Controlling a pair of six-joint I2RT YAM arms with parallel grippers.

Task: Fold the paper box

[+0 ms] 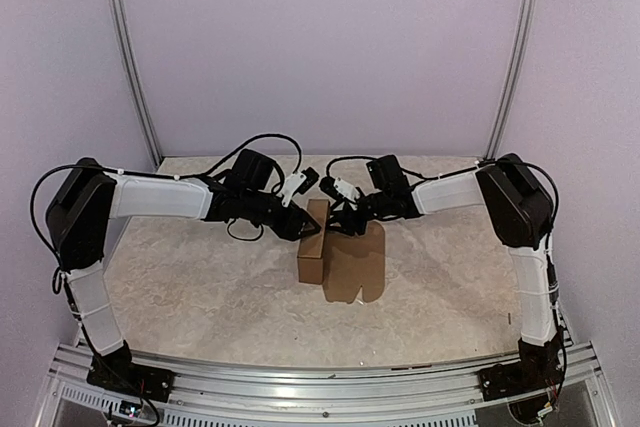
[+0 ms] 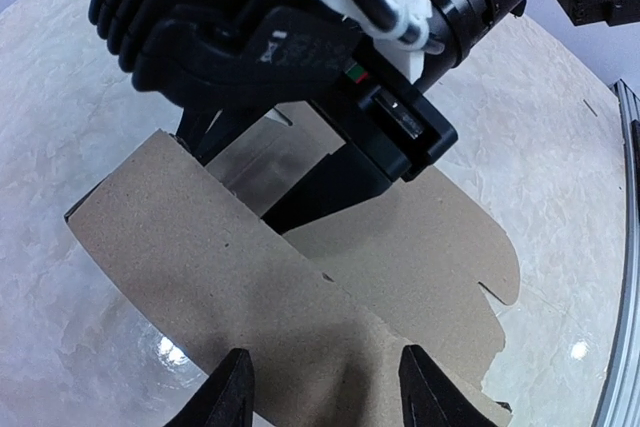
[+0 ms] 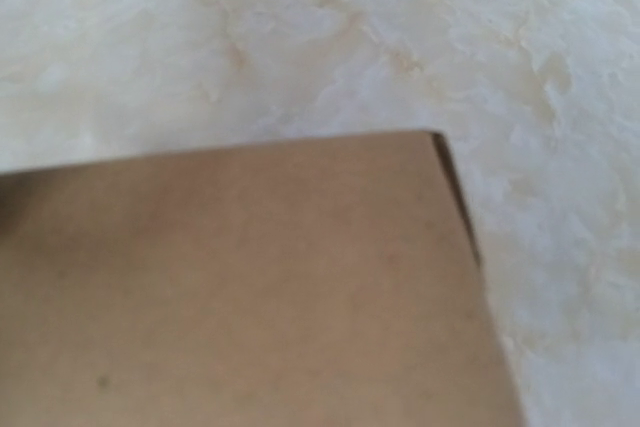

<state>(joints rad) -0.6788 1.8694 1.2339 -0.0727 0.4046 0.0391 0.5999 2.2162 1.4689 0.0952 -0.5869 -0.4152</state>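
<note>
The paper box (image 1: 355, 262) is plain brown cardboard in the middle of the table. A narrow folded part stands up on its left, and a flat flap with rounded tabs lies to the right. My left gripper (image 1: 300, 222) reaches in from the left. In the left wrist view its fingertips (image 2: 235, 392) stand apart against a broad panel of the paper box (image 2: 250, 277), pinching nothing. My right gripper (image 2: 250, 162) reaches in from the right, its black fingers apart and dipping behind that panel's upper edge. The right wrist view shows cardboard and tabletop; its own fingers are hidden.
The tabletop (image 1: 200, 277) is pale and marbled. An aluminium rail (image 1: 320, 377) runs along the near edge between the arm bases. White walls with metal uprights (image 1: 135, 67) close in the back and sides. Black cables loop over both wrists.
</note>
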